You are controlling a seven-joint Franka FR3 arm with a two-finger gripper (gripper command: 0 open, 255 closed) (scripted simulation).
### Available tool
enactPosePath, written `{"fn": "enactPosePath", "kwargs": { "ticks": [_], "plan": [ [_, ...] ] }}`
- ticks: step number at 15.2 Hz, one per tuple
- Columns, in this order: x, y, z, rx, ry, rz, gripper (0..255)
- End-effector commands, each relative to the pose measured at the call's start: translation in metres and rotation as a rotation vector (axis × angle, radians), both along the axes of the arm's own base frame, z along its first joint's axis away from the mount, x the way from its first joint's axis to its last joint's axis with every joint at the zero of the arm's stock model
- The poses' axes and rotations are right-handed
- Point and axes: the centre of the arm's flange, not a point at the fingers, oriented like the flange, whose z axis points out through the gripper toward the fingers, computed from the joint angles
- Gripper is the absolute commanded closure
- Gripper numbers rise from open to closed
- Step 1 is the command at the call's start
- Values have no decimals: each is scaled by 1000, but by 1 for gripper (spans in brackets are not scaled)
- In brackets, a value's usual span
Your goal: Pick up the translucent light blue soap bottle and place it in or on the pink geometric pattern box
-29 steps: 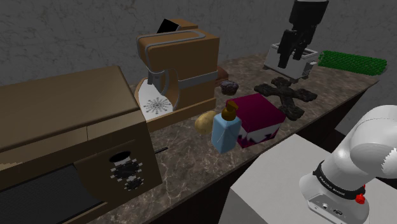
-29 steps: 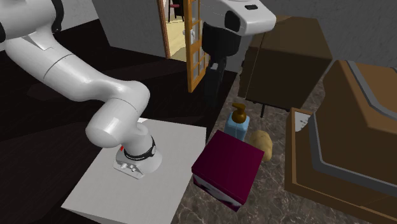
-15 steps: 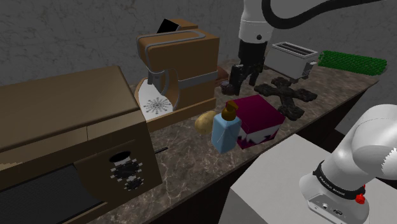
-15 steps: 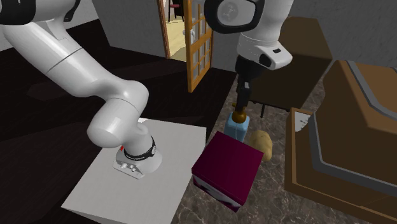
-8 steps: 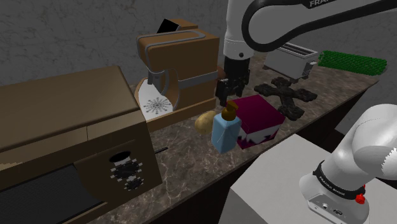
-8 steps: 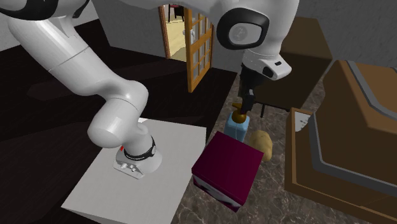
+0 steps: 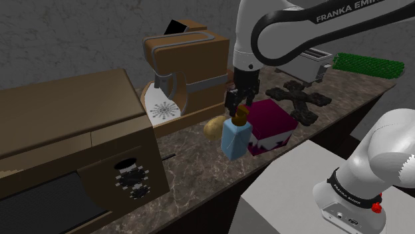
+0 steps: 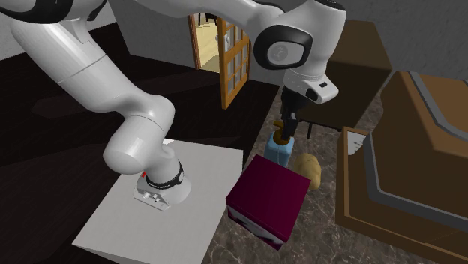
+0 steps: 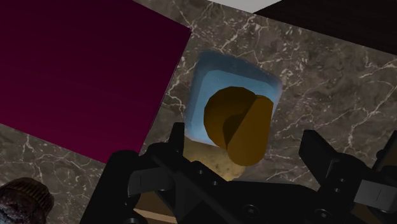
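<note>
Black hand (image 7: 237,101) open, fingers spread, just above the brown pump of the light blue soap bottle (image 7: 233,139) — apparently not touching, bottle upright on the marbled surface (image 7: 199,166), just beside the magenta box (image 7: 269,118).

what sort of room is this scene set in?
Probably a kitchen. A dark marbled stone countertop carries a brown stand mixer, a white slot toaster and a brown countertop oven with a black dial.

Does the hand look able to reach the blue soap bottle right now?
Probably yes: the open hand hangs just above the soap bottle with nothing between them, though the magenta box stands close beside the bottle.
</note>
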Motion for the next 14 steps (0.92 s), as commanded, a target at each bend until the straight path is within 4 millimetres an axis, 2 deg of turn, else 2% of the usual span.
{"fn": "enactPosePath", "kwargs": {
  "ticks": [1, 3, 4, 13, 14],
  "plan": [
    [0, 0, 0, 0, 0, 0, 0],
    [0, 0, 0, 0, 0, 0, 0],
    [0, 0, 0, 0, 0, 0, 255],
    [0, 0, 0, 0, 0, 0, 255],
    [0, 0, 5, 0, 0, 0, 255]
  ]
}}
